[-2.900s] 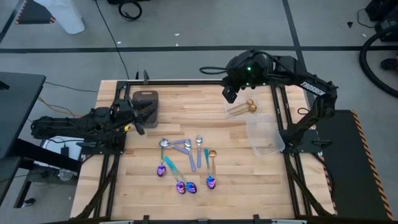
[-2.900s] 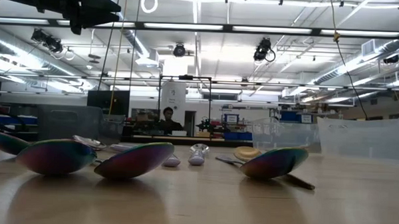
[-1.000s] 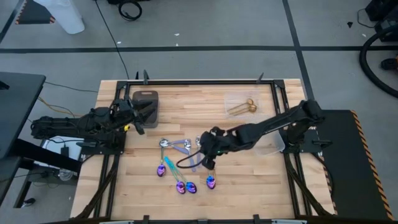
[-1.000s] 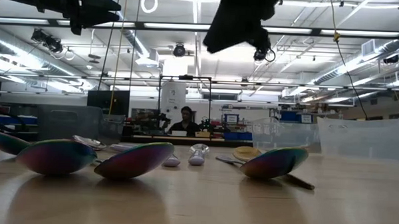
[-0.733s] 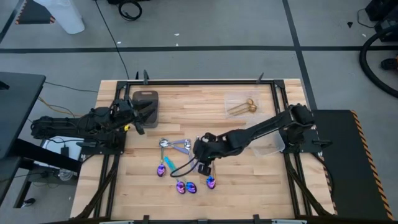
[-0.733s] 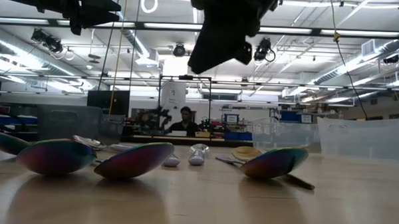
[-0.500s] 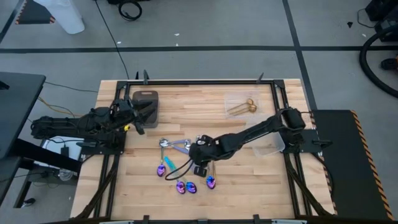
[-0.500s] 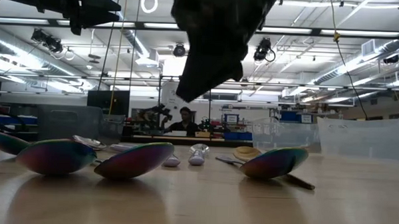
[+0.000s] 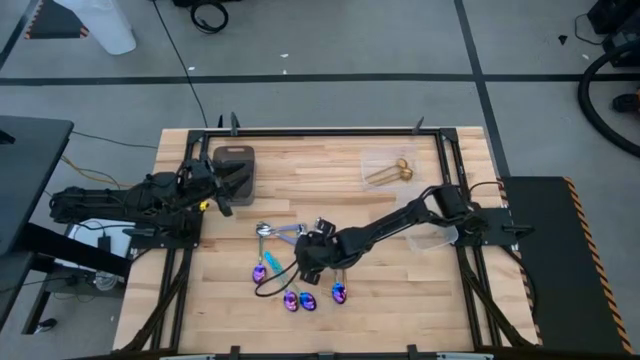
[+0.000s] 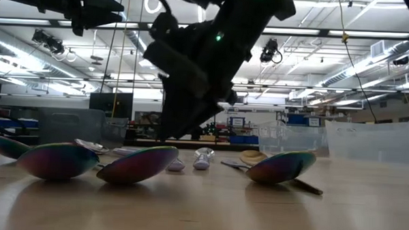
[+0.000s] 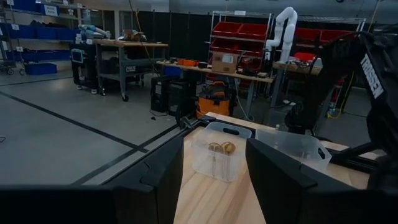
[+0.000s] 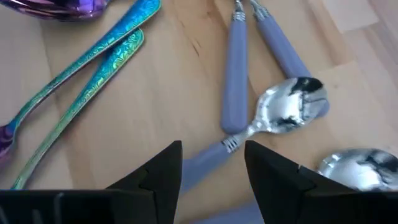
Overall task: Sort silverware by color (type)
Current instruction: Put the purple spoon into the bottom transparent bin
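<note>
Right gripper (image 9: 312, 252) now down over the silver spoons (image 12: 280, 112), come from the gold box; jaws open, empty. Next pick near. Left gripper (image 9: 222, 190) waiting, open.

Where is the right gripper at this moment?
In the high view the right gripper is low over the spoon cluster at the table's middle, fingers apart above the lilac-handled silver spoons, with the teal-handled spoons just beside them.

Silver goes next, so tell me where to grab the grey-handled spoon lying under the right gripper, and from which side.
Take the grey-handled spoon by its handle, from straight above with the right gripper, jaws astride the handle's width. It lies flat and free there, while its bowl sits against neighbouring handles.
</note>
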